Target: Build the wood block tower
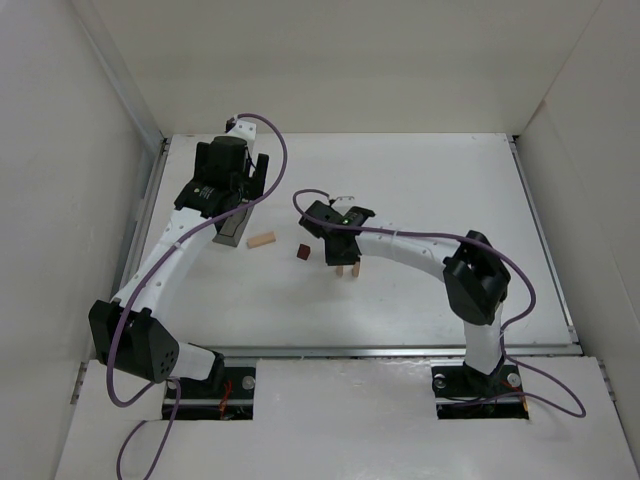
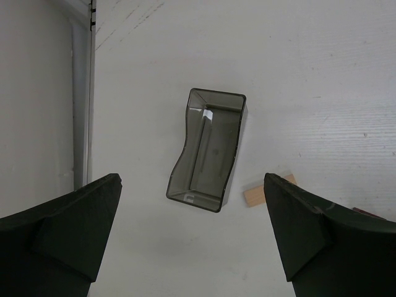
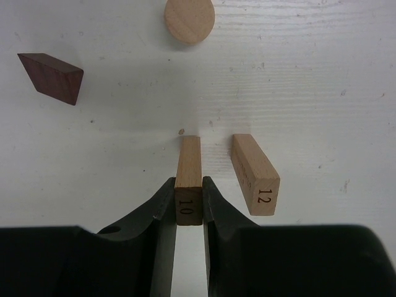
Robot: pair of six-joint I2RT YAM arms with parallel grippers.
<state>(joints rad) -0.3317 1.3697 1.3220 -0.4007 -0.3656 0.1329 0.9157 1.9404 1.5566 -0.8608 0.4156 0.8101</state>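
Right claw [image 3: 187, 185]: closed tight on the top end of pale upright 10 [image 3: 189, 164], which seems to stand on the desk [image 1: 420, 180].
Upright 12 [image 3: 255, 173]: just beside it on the right, not touching.
Handling: looks like light, stiff, smooth wood on a narrow foot, so easy to topple; best pinched on the flat long faces.
Dark red-brown block [image 3: 52, 76]: loose, farther left.
Round pale piece [image 3: 189, 20]: beyond.
Plank [image 2: 260, 195]: flat beside the grey tray [image 2: 216, 94].
Left claw [image 2: 192, 185]: farthest, wide open, holding nothing, above the tray.
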